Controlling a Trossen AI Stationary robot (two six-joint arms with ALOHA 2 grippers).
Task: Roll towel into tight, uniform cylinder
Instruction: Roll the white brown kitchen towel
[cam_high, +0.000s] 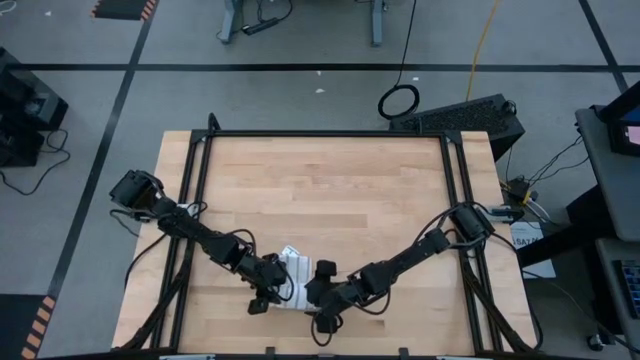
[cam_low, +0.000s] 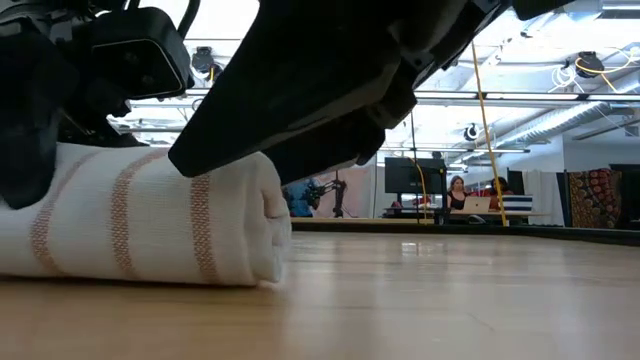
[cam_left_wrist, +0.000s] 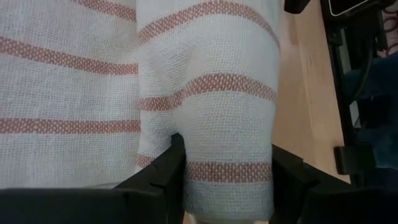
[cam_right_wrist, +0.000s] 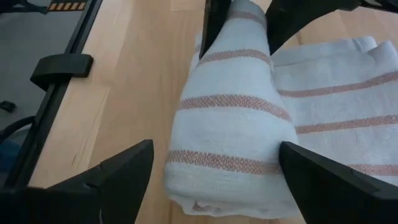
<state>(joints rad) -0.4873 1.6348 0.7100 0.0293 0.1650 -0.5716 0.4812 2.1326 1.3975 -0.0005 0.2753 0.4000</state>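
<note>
So the left gripper (cam_left_wrist: 227, 180) has its fingers clamped on one end of the towel (cam_high: 291, 273) roll near the surface's front edge, roll axis running straight across to the right gripper (cam_right_wrist: 211, 171), whose fingers straddle the other end, released.

1. Light wooden tabletop (cam_high: 330, 190) inside a black metal frame (cam_high: 325, 134), filling the centre of the high view.
2. Coiled black cable (cam_high: 399, 100) on grey floor, just above the table's upper right corner.
3. Yellow cord (cam_high: 483, 45) trailing to the upper right.
4. Seated person (cam_low: 458, 192) behind monitors (cam_low: 408, 176), right of centre in the low view.
</note>
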